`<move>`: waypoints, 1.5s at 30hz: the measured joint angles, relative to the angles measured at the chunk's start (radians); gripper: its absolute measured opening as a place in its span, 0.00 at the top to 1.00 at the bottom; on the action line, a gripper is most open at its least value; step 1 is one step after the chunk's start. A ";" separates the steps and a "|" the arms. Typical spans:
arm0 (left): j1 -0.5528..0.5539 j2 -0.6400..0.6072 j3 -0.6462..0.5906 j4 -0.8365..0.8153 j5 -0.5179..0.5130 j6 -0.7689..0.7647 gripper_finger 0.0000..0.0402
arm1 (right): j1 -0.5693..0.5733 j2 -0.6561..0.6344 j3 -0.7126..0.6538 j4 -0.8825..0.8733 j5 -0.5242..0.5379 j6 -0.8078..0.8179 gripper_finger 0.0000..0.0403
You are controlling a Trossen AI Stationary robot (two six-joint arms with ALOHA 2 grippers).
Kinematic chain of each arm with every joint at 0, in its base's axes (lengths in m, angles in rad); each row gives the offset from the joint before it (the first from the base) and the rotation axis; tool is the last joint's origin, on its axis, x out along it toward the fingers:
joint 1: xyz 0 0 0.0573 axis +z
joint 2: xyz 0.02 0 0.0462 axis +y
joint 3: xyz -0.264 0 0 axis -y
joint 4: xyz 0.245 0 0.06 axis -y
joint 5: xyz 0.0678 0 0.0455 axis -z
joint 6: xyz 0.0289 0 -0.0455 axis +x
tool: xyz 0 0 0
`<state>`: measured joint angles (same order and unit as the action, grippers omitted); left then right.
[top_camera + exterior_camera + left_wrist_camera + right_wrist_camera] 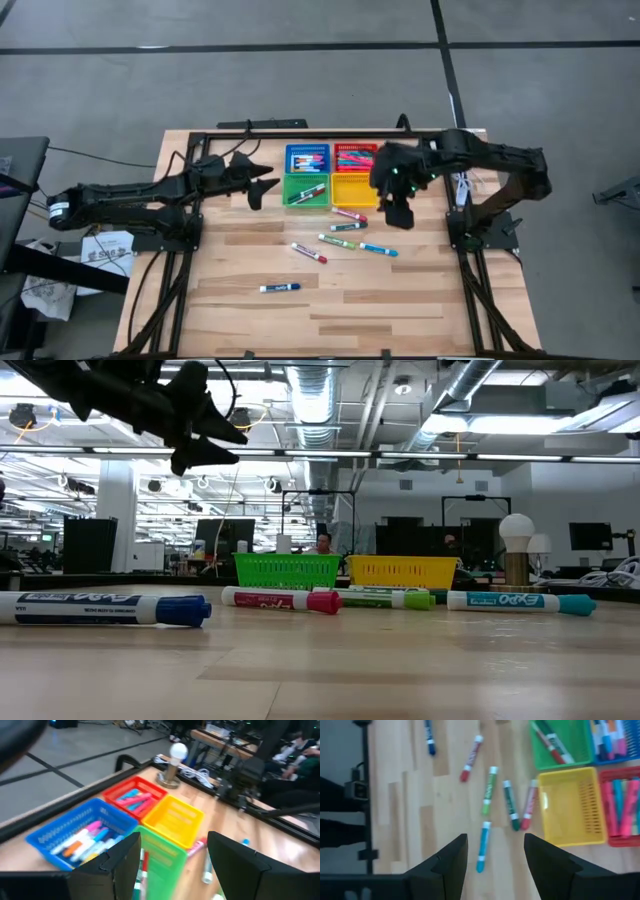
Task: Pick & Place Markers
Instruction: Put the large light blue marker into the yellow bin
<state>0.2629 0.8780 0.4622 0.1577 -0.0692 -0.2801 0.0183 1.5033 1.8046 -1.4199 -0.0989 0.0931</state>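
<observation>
Six markers lie flat on the wooden table: a blue one [280, 288] toward the near edge, then a red [309, 252], a light green [338, 241], a teal [378, 249], a dark green [345, 227] and a pink-capped one [349, 214]. More markers lie in the blue basket [307, 158], the red basket [355, 157] and the green basket [306, 190]. The yellow basket [570, 805] holds none. My left gripper [260, 187] hangs open in the air left of the green basket. My right gripper [398, 210] is open above the table, right of the yellow basket, with the teal marker [482, 846] below its fingers.
The four baskets stand in a square block at the table's far middle. A lamp with a round white bulb [172, 762] and white cables stand near the far right edge. Bare wood lies along the near edge and on the left half. People and desks show in the room behind.
</observation>
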 joint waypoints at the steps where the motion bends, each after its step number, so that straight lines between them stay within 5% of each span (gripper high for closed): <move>1: -0.016 0.000 0.000 0.000 0.000 -0.009 0.43 | 0.022 -0.001 0.000 -0.002 0.002 0.016 0.54; 8: -0.126 0.000 0.000 0.000 0.001 -0.016 0.43 | 0.165 0.001 -0.060 0.022 0.120 0.117 0.55; 19: -0.195 0.000 0.000 0.000 0.000 -0.016 0.43 | 0.258 0.004 -0.513 0.256 0.179 0.230 0.56; 28: -0.203 0.000 0.000 0.000 0.000 -0.016 0.43 | 0.245 0.004 -0.753 0.511 0.174 0.230 0.56; 33: -0.203 0.000 0.000 0.000 -0.001 -0.016 0.43 | 0.222 0.004 -0.838 0.625 0.086 0.226 0.56; 45: -0.202 0.000 0.000 0.000 -0.016 -0.013 0.43 | 0.175 0.060 -0.913 0.772 0.070 0.170 0.58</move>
<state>0.0608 0.8780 0.4622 0.1573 -0.0857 -0.2932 0.1936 1.5630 0.8918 -0.6480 -0.0289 0.2627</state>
